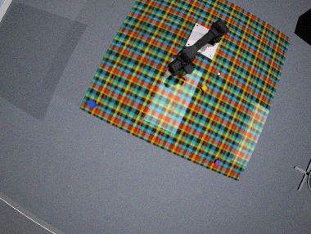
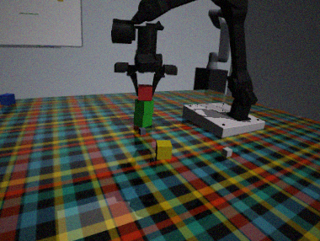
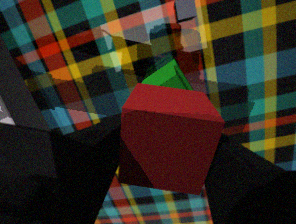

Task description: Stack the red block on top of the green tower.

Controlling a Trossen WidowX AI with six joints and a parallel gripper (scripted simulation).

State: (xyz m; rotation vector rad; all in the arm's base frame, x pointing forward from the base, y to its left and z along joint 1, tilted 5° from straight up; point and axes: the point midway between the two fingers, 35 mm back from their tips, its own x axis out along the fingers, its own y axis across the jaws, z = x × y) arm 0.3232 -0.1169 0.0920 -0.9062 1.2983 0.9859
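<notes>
While gripped, red block hides most of green tower.

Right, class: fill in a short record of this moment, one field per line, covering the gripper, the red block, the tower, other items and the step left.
gripper: gripper shut on the red block
red block: directly above the green tower, at or just over its top; contact cannot be told
tower: upright on the plaid cloth
wrist view: only a corner of the tower shows past the block
other blocks: yellow, blue, purple
step left: release, so the block rests there by itself
</notes>
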